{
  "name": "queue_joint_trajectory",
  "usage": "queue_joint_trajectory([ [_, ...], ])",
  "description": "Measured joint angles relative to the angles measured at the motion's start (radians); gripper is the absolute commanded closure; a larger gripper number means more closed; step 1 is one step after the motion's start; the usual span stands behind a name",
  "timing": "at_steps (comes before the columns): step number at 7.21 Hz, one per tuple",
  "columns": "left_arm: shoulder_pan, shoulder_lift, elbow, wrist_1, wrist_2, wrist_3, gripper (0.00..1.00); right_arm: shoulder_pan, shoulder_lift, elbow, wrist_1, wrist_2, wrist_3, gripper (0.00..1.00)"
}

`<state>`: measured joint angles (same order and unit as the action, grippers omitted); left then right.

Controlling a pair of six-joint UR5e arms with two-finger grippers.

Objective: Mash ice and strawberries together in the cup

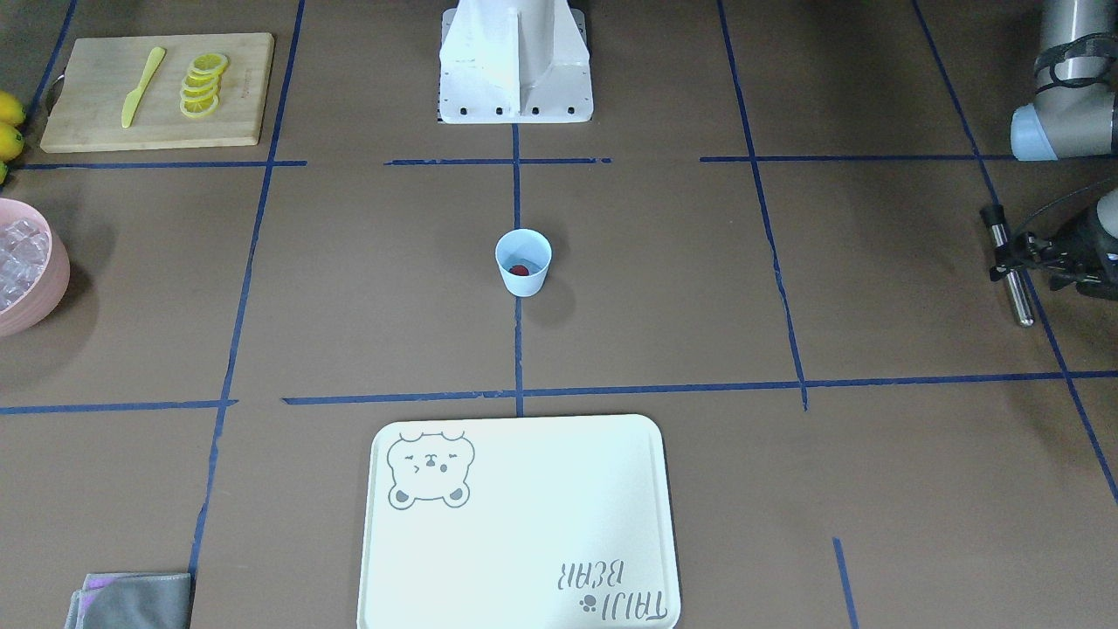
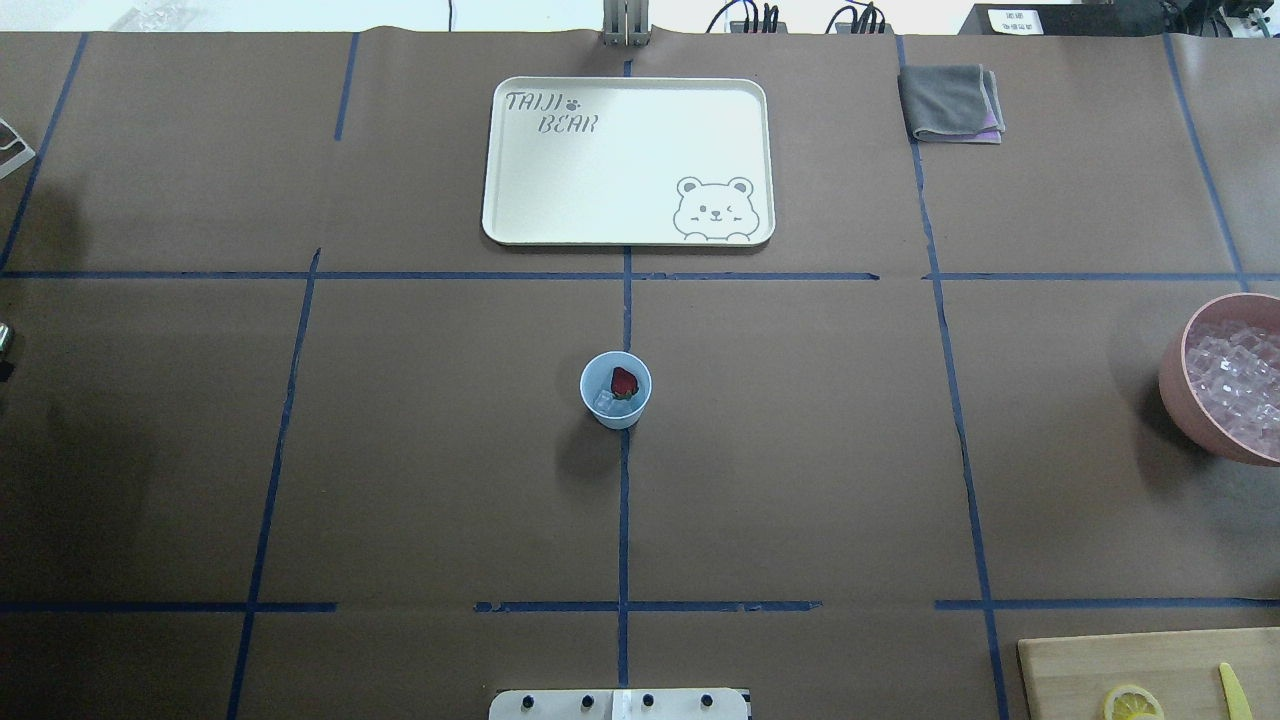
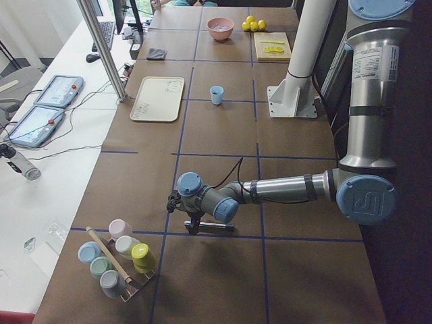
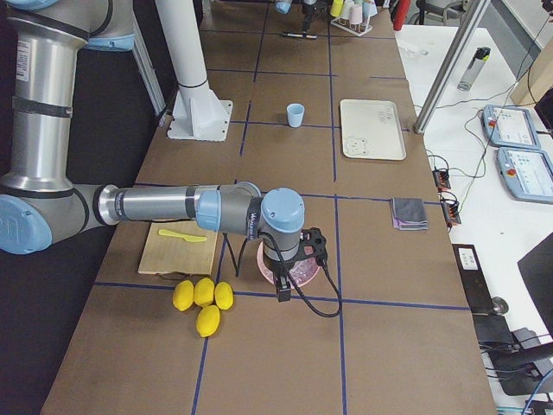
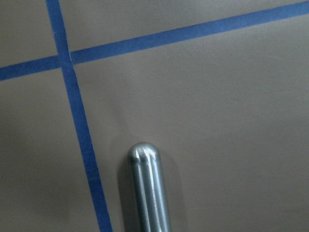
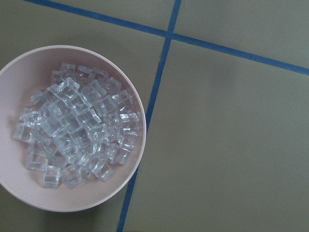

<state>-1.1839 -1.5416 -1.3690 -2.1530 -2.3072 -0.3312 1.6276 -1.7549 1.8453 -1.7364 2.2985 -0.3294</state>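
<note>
The pale-blue cup (image 2: 615, 390) stands upright at the table's middle and also shows in the front view (image 1: 523, 262). Inside it lie a red strawberry (image 2: 623, 381) and some ice (image 2: 606, 402). More ice cubes (image 6: 77, 125) fill the pink bowl (image 6: 24, 77). My left gripper (image 1: 1009, 255) is far off at the table's left end, open above a metal rod (image 1: 1011, 275) whose rounded tip (image 5: 145, 188) shows in the left wrist view. My right gripper (image 4: 282, 290) hovers over the pink bowl. I cannot tell whether it is open or shut.
A white bear tray (image 2: 620, 160) lies beyond the cup. A wooden board (image 1: 157, 92) holds lemon slices and a yellow knife. Whole lemons (image 4: 203, 298) lie near it. A grey cloth (image 2: 950, 100) lies at the far right. A rack of cups (image 3: 118, 260) stands near the left arm.
</note>
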Motion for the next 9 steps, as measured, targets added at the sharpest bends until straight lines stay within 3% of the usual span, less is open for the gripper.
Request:
queue_joint_trajectory([
  [9,0.008,-0.006,0.017,-0.025,0.037,-0.087,0.02,0.0,0.001,-0.002,0.0,-0.002,-0.002,0.01],
])
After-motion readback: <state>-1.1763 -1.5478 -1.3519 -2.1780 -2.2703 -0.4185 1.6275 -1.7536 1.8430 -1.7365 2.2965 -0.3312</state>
